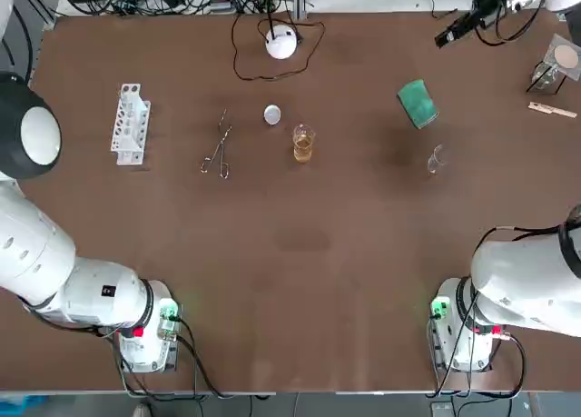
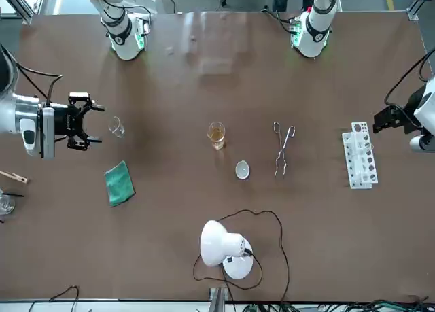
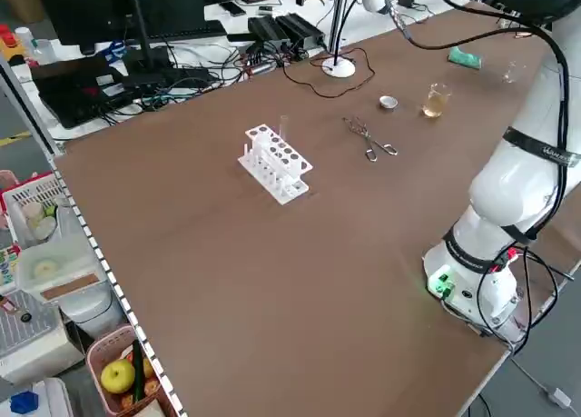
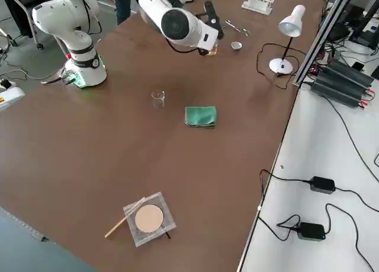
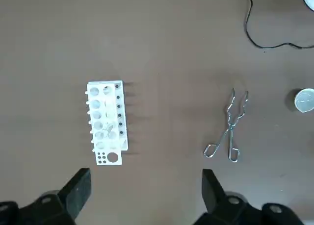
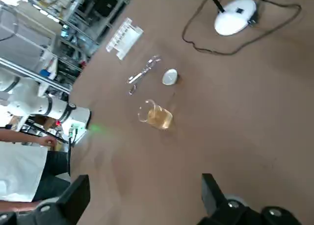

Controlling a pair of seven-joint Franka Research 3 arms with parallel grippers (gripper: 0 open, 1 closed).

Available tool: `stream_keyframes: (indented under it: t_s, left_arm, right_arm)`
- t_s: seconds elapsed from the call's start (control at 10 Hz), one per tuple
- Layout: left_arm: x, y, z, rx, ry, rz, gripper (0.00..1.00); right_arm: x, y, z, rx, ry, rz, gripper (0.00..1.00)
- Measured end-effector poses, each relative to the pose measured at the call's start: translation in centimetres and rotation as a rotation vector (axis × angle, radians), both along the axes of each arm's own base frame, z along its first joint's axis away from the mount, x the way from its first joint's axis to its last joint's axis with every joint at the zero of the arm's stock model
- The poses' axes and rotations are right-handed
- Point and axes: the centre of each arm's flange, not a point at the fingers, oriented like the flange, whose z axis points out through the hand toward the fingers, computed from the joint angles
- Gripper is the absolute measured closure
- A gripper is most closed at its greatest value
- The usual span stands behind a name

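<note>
My left gripper (image 5: pixel 144 195) hangs open and empty over the table's left side, above a white test tube rack (image 5: pixel 107 122); metal tongs (image 5: pixel 228 129) lie to the rack's right. In the front view this gripper (image 2: pixel 387 116) sits beside the rack (image 2: pixel 359 156). My right gripper (image 2: pixel 85 122) is open and empty, raised over the far right of the table, near a small empty glass beaker (image 2: pixel 117 127) and a folded green cloth (image 2: pixel 119 183). A beaker of amber liquid (image 1: pixel 303 143) and a small white dish (image 1: pixel 272 115) stand mid-table.
A white desk lamp (image 1: pixel 281 43) with a looping black cable stands at the far edge. A wire gauze square (image 1: pixel 563 61) and a wooden peg (image 1: pixel 552 110) lie at the far right. A person (image 6: pixel 24 161) stands beyond the robot's side of the table.
</note>
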Motion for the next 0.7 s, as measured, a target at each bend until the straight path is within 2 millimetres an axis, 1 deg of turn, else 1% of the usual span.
stream_keyframes:
  t_s: [0.2, 0.3, 0.4, 0.5, 0.7]
  left_arm:
    - [0.0, 0.0, 0.0, 0.000, 0.000, 0.000, 0.00]
    - [0.0, 0.0, 0.0, 0.000, 0.000, 0.000, 0.00]
    - [0.0, 0.0, 0.0, 0.000, 0.000, 0.000, 0.00]
    - [0.0, 0.0, 0.0, 0.000, 0.000, 0.000, 0.00]
    - [0.0, 0.1, 0.0, 0.000, 0.000, 0.001, 0.00]
  right_arm:
    - [1.2, 1.2, 3.5, -0.156, 0.087, -0.082, 0.00]
    - [1.6, 1.6, 5.0, -0.235, 0.126, -0.131, 0.00]
    - [1.8, 2.1, 5.9, -0.303, 0.168, -0.179, 0.00]
    - [1.9, 2.7, 6.4, -0.365, 0.207, -0.222, 0.00]
    - [2.0, 3.5, 6.6, -0.471, 0.243, -0.285, 0.00]
